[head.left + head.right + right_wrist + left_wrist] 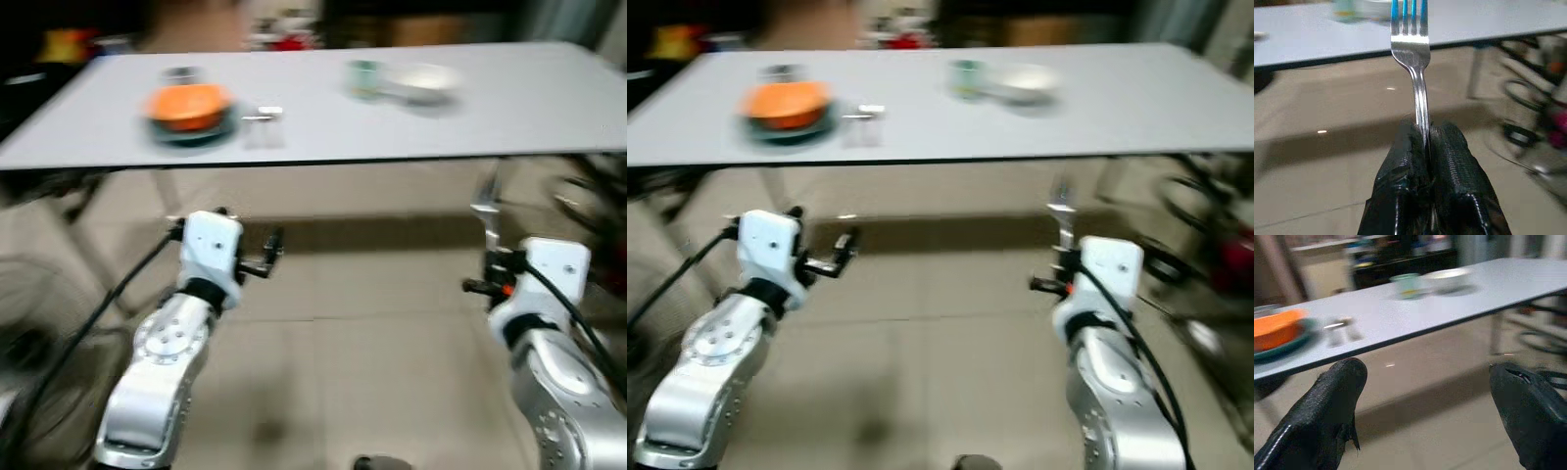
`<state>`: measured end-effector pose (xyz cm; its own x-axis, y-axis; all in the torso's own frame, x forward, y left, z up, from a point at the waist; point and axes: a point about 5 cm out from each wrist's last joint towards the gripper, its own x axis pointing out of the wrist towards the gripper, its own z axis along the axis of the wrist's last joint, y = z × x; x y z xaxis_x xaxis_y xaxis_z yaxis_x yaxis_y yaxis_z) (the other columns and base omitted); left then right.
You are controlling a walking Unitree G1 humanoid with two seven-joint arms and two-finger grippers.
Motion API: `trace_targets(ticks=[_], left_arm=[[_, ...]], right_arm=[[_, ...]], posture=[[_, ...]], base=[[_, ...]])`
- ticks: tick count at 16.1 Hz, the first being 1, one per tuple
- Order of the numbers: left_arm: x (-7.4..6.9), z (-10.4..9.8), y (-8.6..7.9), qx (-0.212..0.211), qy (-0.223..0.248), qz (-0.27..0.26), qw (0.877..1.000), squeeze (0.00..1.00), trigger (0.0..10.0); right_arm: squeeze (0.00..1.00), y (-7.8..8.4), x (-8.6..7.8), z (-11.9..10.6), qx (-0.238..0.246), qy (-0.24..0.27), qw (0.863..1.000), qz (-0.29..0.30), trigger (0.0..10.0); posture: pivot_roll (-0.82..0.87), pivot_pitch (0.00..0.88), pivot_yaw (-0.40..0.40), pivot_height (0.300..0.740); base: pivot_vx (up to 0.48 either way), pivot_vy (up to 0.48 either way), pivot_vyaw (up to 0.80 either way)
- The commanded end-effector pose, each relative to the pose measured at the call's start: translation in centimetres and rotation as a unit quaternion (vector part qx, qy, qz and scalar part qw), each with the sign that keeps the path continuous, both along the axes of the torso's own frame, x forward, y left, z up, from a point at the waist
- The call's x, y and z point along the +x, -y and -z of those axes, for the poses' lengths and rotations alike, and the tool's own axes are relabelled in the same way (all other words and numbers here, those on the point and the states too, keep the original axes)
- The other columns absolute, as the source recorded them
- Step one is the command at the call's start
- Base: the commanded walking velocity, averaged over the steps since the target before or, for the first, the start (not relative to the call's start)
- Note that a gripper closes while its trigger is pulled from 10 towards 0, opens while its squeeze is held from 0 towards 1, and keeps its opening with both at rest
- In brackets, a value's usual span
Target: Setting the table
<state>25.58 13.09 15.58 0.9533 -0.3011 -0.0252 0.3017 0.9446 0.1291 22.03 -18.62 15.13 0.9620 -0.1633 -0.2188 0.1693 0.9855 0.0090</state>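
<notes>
Right wrist view: right hand (1427,147) pinches fork (1413,54) upright short of tabletop (1312,34); left hand (1425,396) wide open, empty; thin handle may twist loose.

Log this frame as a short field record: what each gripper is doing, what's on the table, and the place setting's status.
right gripper: shut on fork, tines up, short of table
left gripper: open, empty, short of table edge
table: orange bowl on dark plate, left; white bowl and green cup, farther right
status: fork not yet placed
image: blurred
</notes>
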Motion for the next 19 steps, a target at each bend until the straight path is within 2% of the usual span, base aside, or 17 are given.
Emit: trace_targets(ticks=[1,5,17,19], left_arm=[[-0.06,-0.38,-0.18,0.0,0.009,0.002,1.0,0.0,10.0],[-0.06,-0.41,0.34,-0.005,0.01,0.013,1.0,0.0,10.0],[0.04,-0.33,0.27,-0.009,0.006,0.011,1.0,0.0,10.0],[0.07,-0.38,0.31,-0.012,0.007,0.012,1.0,0.0,10.0]], right_arm=[[0.0,-0.44,0.16,-0.32,0.004,0.009,1.0,-0.008,10.0],[0.0,-0.45,0.27,-0.6,0.001,0.014,1.0,-0.01,10.0],[0.0,-0.7,0.56,-0.87,-0.005,0.022,0.999,-0.028,10.0],[0.0,-1.06,1.02,-1.09,0.016,0.03,0.998,-0.047,10.0]], posture=[[0.04,0.0,0.046,0.74],[0.04,0.0,0.046,0.74],[0.03,0.0,0.046,0.74],[0.03,0.0,0.046,0.74]], base=[[0.0,0.0,-0.8],[0.279,0.0,-0.8],[0.322,0.0,0.0],[0.332,0.0,0.0]])
